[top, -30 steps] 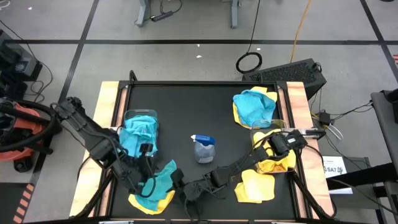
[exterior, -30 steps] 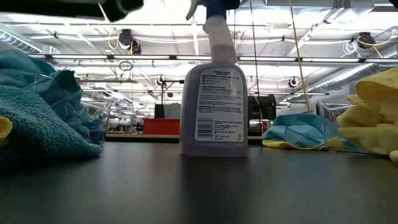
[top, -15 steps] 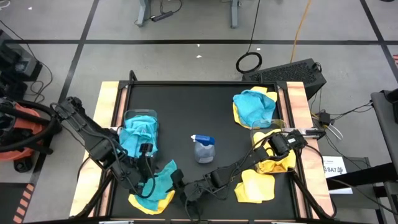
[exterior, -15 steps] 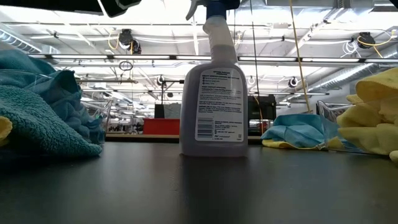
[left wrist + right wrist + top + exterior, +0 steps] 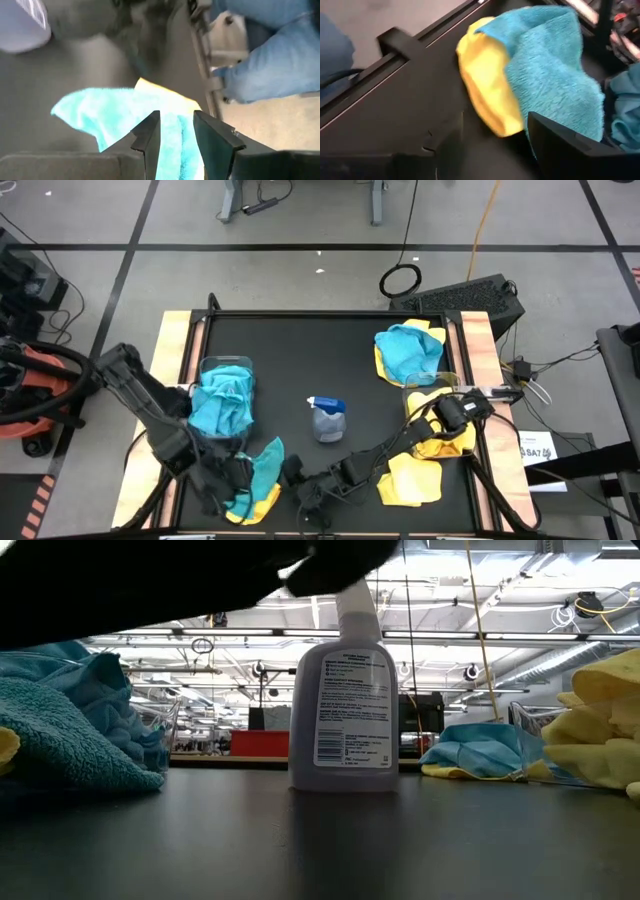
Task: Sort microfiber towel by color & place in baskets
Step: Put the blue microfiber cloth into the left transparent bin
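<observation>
A black table [image 5: 300, 360] sat on a grey workshop floor. At its near left edge, the left gripper [image 5: 175, 131] hung over a teal towel [image 5: 265, 465] lying on a yellow towel [image 5: 262, 502], fingers spread. Beside them, the right gripper [image 5: 297, 480] was also spread, empty. Farther back stood a spray bottle [image 5: 327, 418], a left basket [image 5: 205, 367] holding teal towels, and a right basket [image 5: 412, 396] holding yellow towels.
</observation>
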